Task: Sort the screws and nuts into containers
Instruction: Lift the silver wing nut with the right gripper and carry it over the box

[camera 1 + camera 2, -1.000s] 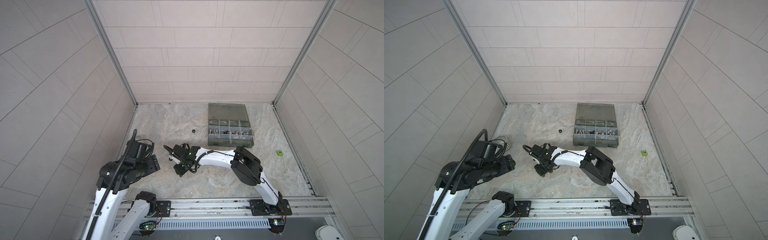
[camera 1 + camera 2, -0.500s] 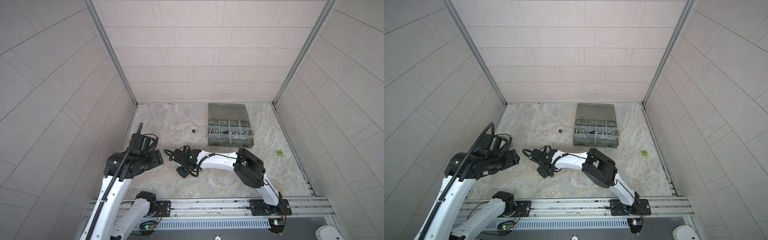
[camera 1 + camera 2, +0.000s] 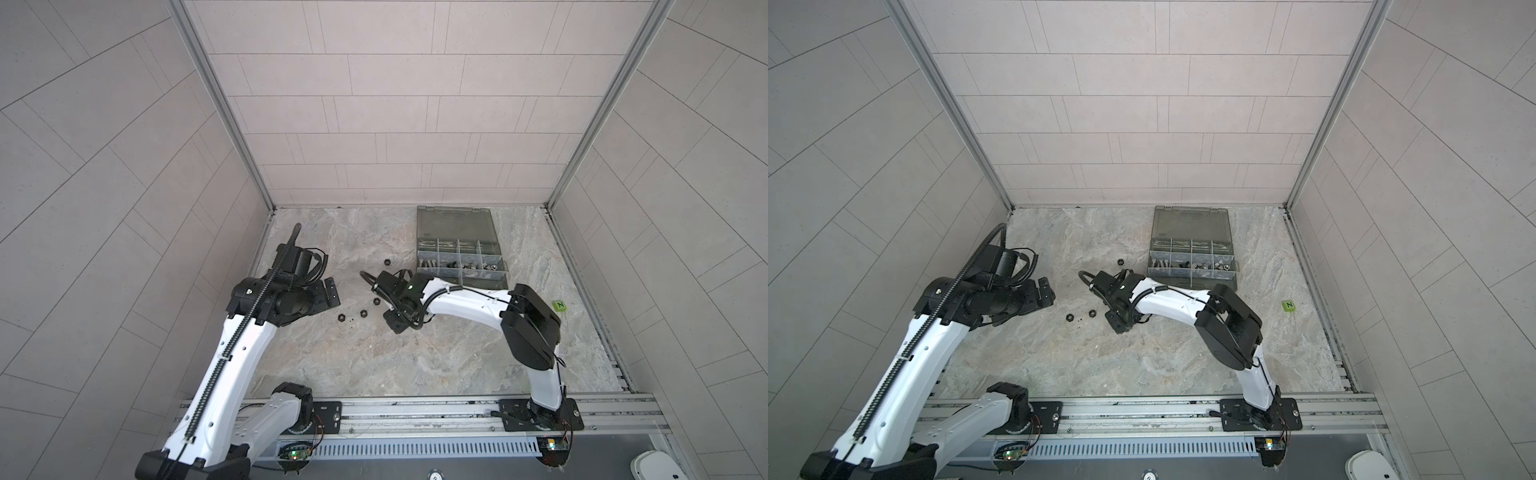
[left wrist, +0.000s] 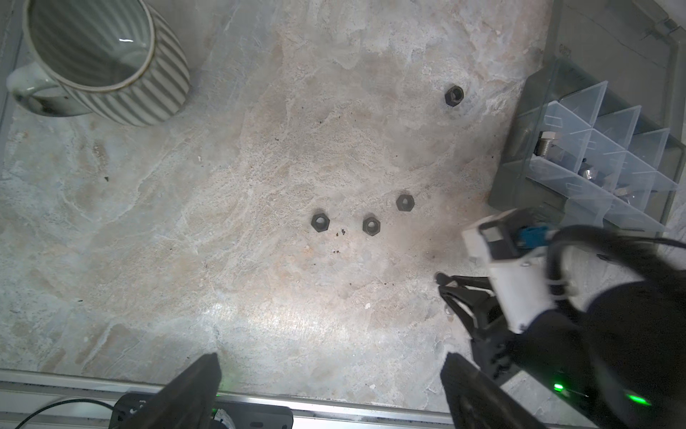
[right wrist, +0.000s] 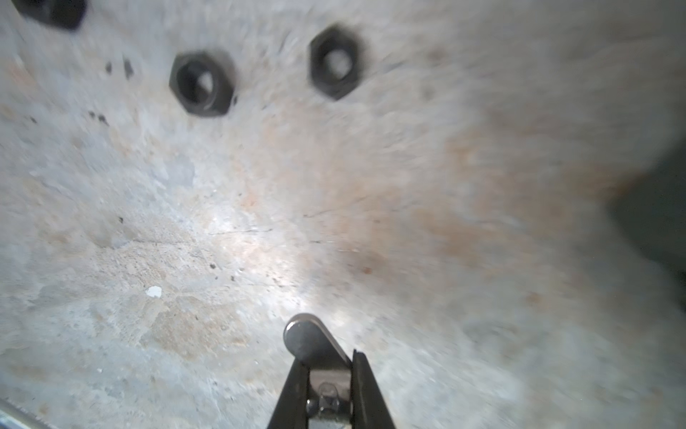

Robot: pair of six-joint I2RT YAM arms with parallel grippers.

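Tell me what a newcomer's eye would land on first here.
The right claw, low over the marble table, is shut on a small silver piece, seemingly a wing nut. Beside it three black hex nuts lie loose in a cluster, with a fourth nut nearer the open grey organizer box at the back. The left claw hangs wide open over the table's left side.

3 nuts [image 3: 362,312] are lining up at the table's [image 3: 332,374] 9 o'clock, a 4th nut [image 3: 386,262] at 10. The organizer box [image 3: 457,249] is resting at 1, a block [image 3: 561,305] at 3 — a wing nut [image 5: 308,334] is sitting in the right gripper [image 5: 328,358].
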